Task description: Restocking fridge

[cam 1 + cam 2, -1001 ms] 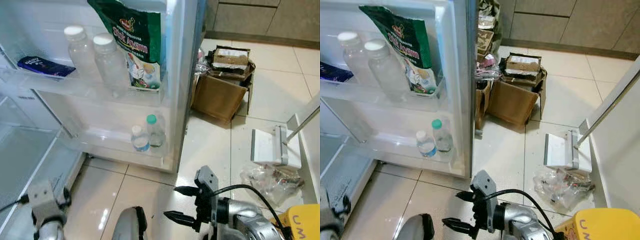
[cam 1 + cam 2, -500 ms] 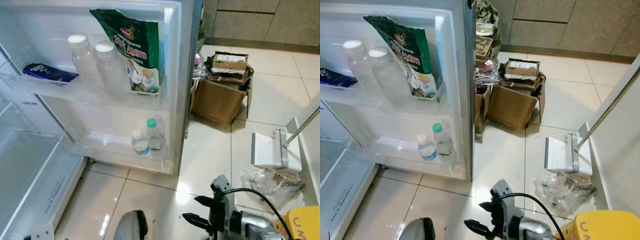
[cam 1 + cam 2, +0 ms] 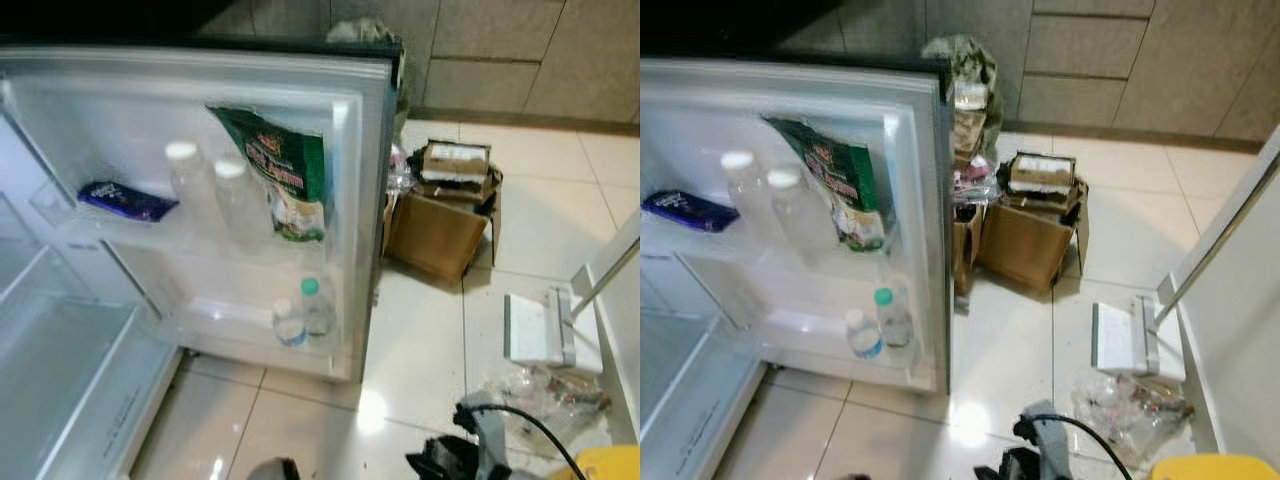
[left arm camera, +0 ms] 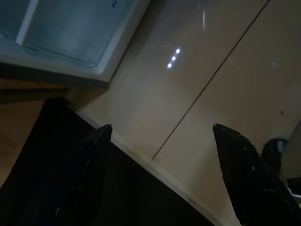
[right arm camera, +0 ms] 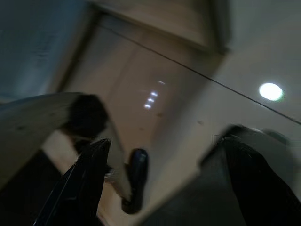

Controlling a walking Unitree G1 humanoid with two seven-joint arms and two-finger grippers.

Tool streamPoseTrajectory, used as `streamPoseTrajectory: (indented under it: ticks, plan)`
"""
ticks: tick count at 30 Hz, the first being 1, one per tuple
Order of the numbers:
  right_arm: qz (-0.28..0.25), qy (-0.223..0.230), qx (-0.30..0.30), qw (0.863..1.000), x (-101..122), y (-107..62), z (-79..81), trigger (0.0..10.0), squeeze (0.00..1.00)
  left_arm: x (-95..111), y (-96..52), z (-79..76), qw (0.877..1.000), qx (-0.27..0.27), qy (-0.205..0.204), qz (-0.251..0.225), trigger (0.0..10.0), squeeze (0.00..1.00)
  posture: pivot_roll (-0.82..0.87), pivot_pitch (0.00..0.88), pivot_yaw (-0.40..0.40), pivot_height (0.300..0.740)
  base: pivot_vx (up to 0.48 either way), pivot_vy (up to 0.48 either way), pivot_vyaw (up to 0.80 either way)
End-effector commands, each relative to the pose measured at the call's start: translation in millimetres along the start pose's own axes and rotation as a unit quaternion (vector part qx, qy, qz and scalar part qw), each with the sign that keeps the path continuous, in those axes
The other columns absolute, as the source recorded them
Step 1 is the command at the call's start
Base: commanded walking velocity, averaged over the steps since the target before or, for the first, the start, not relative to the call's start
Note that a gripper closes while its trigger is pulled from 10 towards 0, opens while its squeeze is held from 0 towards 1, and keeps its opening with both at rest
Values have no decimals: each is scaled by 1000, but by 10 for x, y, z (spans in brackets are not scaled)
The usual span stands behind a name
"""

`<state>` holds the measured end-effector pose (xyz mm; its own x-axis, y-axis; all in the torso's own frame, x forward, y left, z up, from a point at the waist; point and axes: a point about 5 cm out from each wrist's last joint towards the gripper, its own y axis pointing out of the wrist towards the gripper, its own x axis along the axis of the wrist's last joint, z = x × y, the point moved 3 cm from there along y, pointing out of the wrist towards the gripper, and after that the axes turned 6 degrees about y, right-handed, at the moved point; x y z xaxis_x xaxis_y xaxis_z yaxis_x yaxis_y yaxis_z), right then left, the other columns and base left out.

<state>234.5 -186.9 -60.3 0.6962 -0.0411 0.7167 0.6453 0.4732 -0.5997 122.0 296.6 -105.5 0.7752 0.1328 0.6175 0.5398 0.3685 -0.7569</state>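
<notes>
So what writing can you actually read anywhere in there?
Green packet in the fridge door: printed, too blurred to read.
Dark blue wrapper on the door shelf: white lettering, unreadable.
Small bottles on the lower shelf: labels too small.
Yellow object at the bottom edge: no legible lettering.

right gripper (image 3: 440, 468) cut off (bottom edge), fingers perhaps hidden

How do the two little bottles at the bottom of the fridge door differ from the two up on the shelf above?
The lower bottles are much smaller than the upper bottles. One lower bottle has a green cap and the other a pale cap; both upper bottles have white caps. All four stand upright, look clear, and sit in the open fridge door.
</notes>
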Motion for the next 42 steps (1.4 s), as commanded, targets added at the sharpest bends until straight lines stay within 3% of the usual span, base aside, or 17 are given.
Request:
streamPoseTrajectory:
  ticks: [1, 16, 28, 37, 42]
  plan:
    - [34, 14, -22, 999, -246, -63, -45, 10000, 0, -143, -36, -44, 1000, -5, 2, 24, 10000, 0, -120, 150, 40, 641, 0, 0, 0]
    - [66, 72, -99, 990, -536, -145, -171, 10000, 0, -53, 18, -156, 999, -15, -12, 35, 10000, 0, -106, 119, 37, 641, 0, 0, 0]
    - [52, 97, -111, 988, -530, -183, -227, 10000, 0, -40, 22, -252, 999, -29, -9, 33, 10000, 0, -106, 113, 34, 659, -63, 0, 0]
    - [59, 89, -123, 987, -546, -173, -230, 10000, 0, -35, 28, -276, 999, -33, -8, 39, 10000, 0, -106, 108, 33, 678, 0, 0, 0]
    - [56, 95, -119, 987, -534, -171, -228, 10000, 0, -27, 31, -283, 999, -34, -1, 38, 10000, 0, -105, 98, 36, 678, -454, 0, 0]
